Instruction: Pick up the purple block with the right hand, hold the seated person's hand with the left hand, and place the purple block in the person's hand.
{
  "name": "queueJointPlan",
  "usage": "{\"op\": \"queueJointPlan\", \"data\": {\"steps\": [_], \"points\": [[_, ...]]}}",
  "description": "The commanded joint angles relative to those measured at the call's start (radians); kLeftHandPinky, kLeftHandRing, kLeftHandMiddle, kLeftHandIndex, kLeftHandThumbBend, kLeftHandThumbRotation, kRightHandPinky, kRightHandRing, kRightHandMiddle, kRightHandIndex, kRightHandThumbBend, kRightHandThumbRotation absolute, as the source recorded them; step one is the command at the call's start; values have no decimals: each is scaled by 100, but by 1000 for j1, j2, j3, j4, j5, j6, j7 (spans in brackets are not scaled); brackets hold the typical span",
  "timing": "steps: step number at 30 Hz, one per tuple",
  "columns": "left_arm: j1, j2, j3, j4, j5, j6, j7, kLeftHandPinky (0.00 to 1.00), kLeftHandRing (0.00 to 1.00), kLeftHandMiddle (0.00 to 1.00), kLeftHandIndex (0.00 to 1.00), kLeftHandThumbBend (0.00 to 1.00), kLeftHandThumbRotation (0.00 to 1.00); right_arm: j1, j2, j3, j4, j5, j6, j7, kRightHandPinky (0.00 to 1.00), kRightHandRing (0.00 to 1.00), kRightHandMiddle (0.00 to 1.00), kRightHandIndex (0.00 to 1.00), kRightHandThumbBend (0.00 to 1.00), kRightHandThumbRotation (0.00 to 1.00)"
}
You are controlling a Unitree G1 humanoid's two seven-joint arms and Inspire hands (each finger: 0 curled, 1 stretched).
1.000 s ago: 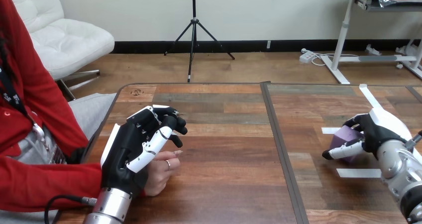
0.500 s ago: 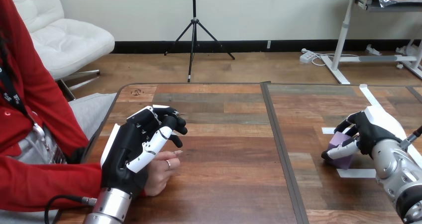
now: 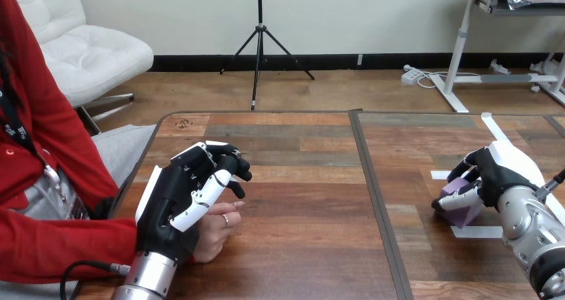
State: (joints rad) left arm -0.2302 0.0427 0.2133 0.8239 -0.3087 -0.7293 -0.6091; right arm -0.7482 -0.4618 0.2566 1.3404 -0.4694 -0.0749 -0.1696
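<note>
Logged right hand (image 3: 496, 173) at the right side of the table (image 3: 306, 200), curled round the purple block (image 3: 466, 215), thumb across its near face. Cannot tell whether lifted yet or resting on the wood. Sitting just beside a white tape strip (image 3: 481, 232), well apart from the delivery point.

Logged left hand (image 3: 173, 207) at the table's left, held up above the table, in front of the person's hand (image 3: 214, 230). Cannot tell whether truly gripping or merely covering it from view.

Judged risks:
- Might lose the block on the long carry across the table. Looks like a hold on the upper part only, with much purple outside the grasp. Likely to twist out under a quick swing.
- Might find no open palm on arrival. Seeing the person's hand loosely closed and largely hidden behind the left hand. Would mean releasing onto knuckles or white shells, then a roll onto the table or over its near edge.
- Might knock right hand into left on approach, given little free room around the receiving hand.
- Might bump the person's hand with any left-arm shift during the reach.
</note>
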Motion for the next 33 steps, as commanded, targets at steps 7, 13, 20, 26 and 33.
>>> {"op": "queueJointPlan", "data": {"steps": [7,13,20,26,33], "points": [[-24,6,4,-43,-14,-15,0,36,52,53,50,37,30,-91,9,-3,-19,-3,10,-28,43,50,54,52,71,0],[-28,8,6,-37,-16,-15,-3,36,52,52,50,37,30,-94,7,2,-21,-8,10,-23,44,50,55,52,72,0],[-32,13,7,-30,-13,-26,-7,36,52,52,50,37,30,-89,0,3,-22,-11,-14,-31,44,49,54,51,75,0],[-29,37,-7,-38,54,-87,34,36,52,52,50,40,31,-93,-4,0,-25,-9,-22,-16,44,50,54,50,75,0],[-25,118,-24,-77,270,-211,171,39,52,54,50,48,30,-93,-10,-10,-35,3,-48,-12,45,50,54,50,77,0]]}}
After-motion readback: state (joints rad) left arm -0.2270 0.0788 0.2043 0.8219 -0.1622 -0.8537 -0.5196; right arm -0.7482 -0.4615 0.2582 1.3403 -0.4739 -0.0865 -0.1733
